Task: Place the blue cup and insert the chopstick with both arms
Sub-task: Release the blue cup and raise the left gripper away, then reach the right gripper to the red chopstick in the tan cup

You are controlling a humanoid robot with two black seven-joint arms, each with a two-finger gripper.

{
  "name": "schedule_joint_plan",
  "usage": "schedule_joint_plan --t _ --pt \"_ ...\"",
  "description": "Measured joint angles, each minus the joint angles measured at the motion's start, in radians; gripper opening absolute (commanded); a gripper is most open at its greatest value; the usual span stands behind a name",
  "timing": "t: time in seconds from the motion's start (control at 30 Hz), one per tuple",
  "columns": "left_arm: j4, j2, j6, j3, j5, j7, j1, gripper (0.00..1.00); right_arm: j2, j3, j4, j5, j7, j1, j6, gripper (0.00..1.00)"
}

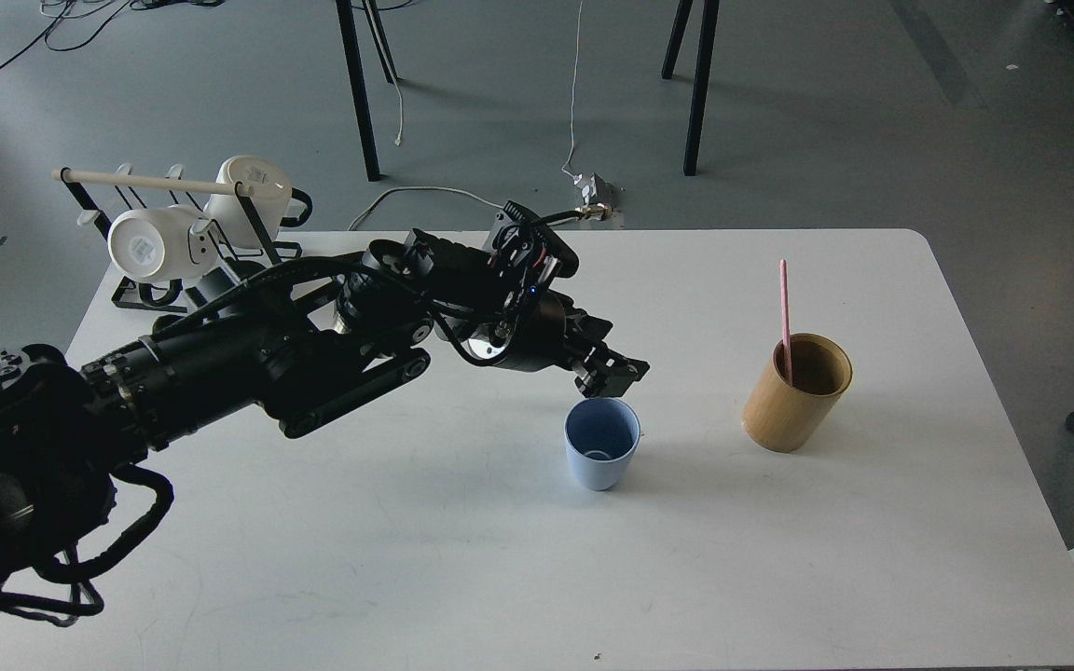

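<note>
The blue cup (600, 455) stands upright on the white table (500, 559), near the middle, with nothing in it. My left gripper (613, 371) hangs just above and behind the cup's rim, open and empty, clear of the cup. The pink chopstick (785, 317) stands leaning in the tan bamboo holder (793, 399), to the right of the cup. My right arm is out of view.
A black wire mug rack (192, 252) with a pale wooden rod and two white mugs (150, 244) stands at the table's back left corner. Black table legs and cables lie on the floor beyond the table.
</note>
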Motion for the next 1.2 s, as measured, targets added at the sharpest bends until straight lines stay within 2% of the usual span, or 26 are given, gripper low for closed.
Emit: schedule_joint_plan --t 0.2,0.33,0.43,0.57,0.67,0.77,0.9,1.2 --pt "0.001 0.13 -0.003 -0.235 -0.496 -0.004 0.008 0.99 -0.138 -0.026 0.235 -0.079 0.005 -0.076 0.0 1.0" --pt "0.013 0.226 -0.005 -0.298 -0.917 -0.008 0.043 0.99 -0.222 -0.035 0.386 -0.217 0.006 -0.115 -0.01 1.0" --pt "0.048 0.266 -0.006 -0.306 -1.231 -0.015 0.059 0.99 -0.264 -0.06 0.511 -0.411 0.006 -0.126 -0.088 1.0" --pt "0.153 0.278 -0.034 -0.307 -1.655 -0.016 0.065 0.99 -0.307 -0.121 0.668 -0.689 0.002 -0.13 -0.224 1.0" --pt "0.241 0.279 -0.04 -0.308 -1.852 -0.013 0.067 0.99 -0.33 -0.183 0.751 -0.92 0.0 -0.126 -0.331 1.0" --pt "0.35 0.278 -0.041 -0.308 -1.939 -0.014 0.071 0.99 -0.335 -0.208 0.783 -1.198 0.0 -0.121 -0.398 1.0" --pt "0.468 0.267 -0.041 -0.308 -2.014 -0.017 0.081 0.99 -0.321 -0.218 0.787 -1.472 -0.002 -0.12 -0.421 0.97" --pt "0.53 0.256 -0.041 -0.308 -2.105 -0.013 0.094 0.99 -0.136 -0.299 0.682 -1.854 -0.002 -0.118 -0.423 0.8"
